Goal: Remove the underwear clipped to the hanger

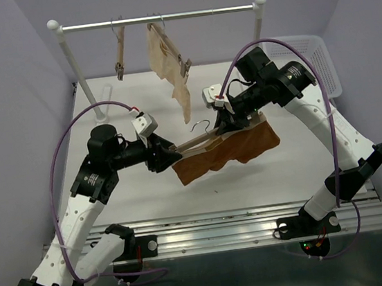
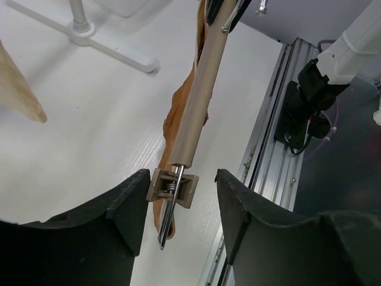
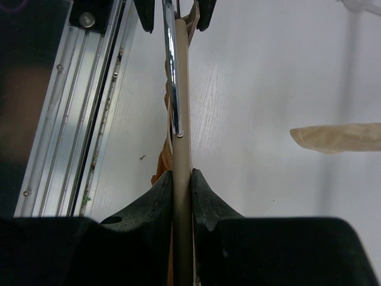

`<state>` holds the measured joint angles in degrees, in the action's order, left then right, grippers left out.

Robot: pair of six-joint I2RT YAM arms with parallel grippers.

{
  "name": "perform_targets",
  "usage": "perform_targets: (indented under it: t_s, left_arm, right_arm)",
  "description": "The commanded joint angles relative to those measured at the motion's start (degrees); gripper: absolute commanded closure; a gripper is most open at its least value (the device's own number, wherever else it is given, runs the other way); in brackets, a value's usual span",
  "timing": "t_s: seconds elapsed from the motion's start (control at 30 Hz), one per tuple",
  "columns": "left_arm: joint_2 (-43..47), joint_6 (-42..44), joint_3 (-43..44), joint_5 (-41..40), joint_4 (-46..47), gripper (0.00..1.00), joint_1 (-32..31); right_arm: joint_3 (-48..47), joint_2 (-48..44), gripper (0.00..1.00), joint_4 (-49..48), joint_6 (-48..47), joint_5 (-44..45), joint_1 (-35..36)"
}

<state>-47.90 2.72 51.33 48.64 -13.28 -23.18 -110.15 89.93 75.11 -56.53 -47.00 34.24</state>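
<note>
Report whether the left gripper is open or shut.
Open: left gripper fingers stand apart, gaps either side of the hanger clip.

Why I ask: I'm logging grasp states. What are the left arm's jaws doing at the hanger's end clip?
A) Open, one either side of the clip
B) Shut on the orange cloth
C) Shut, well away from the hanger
A: in the left wrist view the left gripper has its jaws apart, the clip between them.
</note>
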Motion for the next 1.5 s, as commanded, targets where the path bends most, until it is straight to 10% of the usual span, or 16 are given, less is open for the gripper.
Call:
perform_targets:
  t_s: [0.0,0.27,0.43,0.77,0.87,0.93,1.2,1.47]
  left_arm:
    - [1.76,0.62,-0.62,0.05,1.76,0.47,-0.29]
    - [2.37,0.62,-1.23,0.66,2.29,0.69,-0.29]
    - [2.55,-1.30,-1.76,0.58,4.30,1.00,-0.29]
    - [1.67,-4.11,-2.38,-1.96,6.25,1.00,-0.29]
    - [1.84,-5.18,-1.76,-2.85,6.25,0.27,-0.29]
    - [2.55,-5.80,-1.50,-3.81,6.51,0.02,-0.29]
    - [5.09,-9.48,0.26,-10.92,8.27,0.01,-0.29]
    - [8.09,-20.03,3.07,-38.23,8.10,0.01,-0.29]
  right_arm:
    - [-0.59,-1.16,0.99,-3.04,1.16,-1.08,0.48]
    - [-0.24,-1.16,0.99,-3.66,1.51,-0.46,0.48]
    - [0.28,-1.07,0.99,-4.53,1.86,0.07,0.48]
    - [0.81,-1.42,0.99,-8.48,5.46,0.68,0.48]
    - [0.90,-1.78,0.99,-9.19,5.99,0.68,0.48]
    - [0.73,-2.04,0.99,-9.54,6.52,0.77,0.48]
    - [1.34,-3.27,0.99,-12.09,9.07,1.48,0.48]
    - [2.83,-3.97,0.99,-14.03,10.21,2.97,0.48]
